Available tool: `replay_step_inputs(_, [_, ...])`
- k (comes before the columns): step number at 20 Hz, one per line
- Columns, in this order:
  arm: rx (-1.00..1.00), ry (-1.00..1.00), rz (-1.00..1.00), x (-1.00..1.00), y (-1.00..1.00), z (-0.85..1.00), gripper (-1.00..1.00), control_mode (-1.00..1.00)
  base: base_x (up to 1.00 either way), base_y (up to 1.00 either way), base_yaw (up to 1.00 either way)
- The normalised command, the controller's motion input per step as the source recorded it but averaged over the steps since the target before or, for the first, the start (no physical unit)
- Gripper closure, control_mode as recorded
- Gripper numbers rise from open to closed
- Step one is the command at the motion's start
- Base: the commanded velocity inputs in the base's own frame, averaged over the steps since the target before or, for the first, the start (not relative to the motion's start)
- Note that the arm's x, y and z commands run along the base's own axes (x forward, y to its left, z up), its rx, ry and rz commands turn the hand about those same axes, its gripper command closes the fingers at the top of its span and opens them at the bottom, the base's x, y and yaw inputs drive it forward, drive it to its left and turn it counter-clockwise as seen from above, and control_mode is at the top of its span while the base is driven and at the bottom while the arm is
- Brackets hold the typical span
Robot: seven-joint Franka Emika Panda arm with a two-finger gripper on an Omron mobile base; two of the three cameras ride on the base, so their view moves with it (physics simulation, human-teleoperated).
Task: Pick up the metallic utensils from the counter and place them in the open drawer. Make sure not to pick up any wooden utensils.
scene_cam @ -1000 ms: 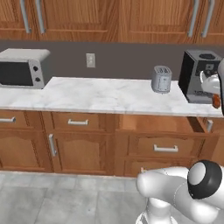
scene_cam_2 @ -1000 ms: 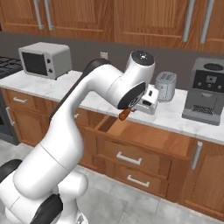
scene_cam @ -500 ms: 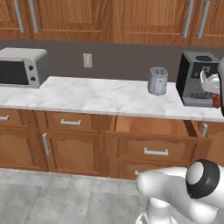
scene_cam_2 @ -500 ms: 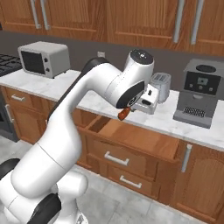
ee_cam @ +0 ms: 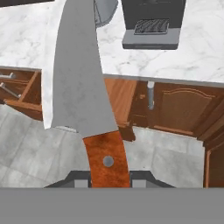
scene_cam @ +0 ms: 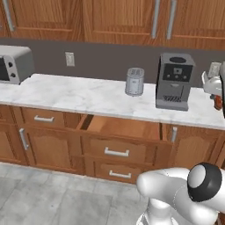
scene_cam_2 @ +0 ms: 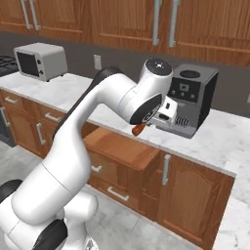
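A knife with a broad grey blade and a reddish-brown riveted handle is held by its handle between the closed fingers of the gripper, the blade pointing away from the hand, so that it can be carried clear of the cabinetry and judged ready for lowering. In the right base view the handle end is seen poking out below the hand, above the near right part of the open drawer, which is pulled out from the top of its cabinet stack with its light wooden inside exposed. Beyond the drawer the white marble counter runs from left to right. On it, just behind and right of the drawer, a dark coffee machine is standing close to the hand and could be struck if the blade were swung back. A small silver toaster is set to its left on the counter, and a microwave sits at the far left end. Closed wooden wall cabinets hang along the far wall.
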Motion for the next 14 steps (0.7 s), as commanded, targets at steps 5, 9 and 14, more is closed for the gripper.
replay_step_inputs(5, [0.00, 0.00, 0.00, 0.00, 0.00, 0.00, 1.00, 1.00, 0.25, -1.00, 0.28])
replay_step_inputs(9, [0.00, 0.00, 0.00, 0.00, 0.00, 0.00, 1.00, 1.00, 0.39, -1.00, 0.30])
replay_step_inputs(14, [0.00, 0.00, 0.00, 0.00, 0.00, 0.00, 1.00, 1.00, 0.09, -0.99, 0.32])
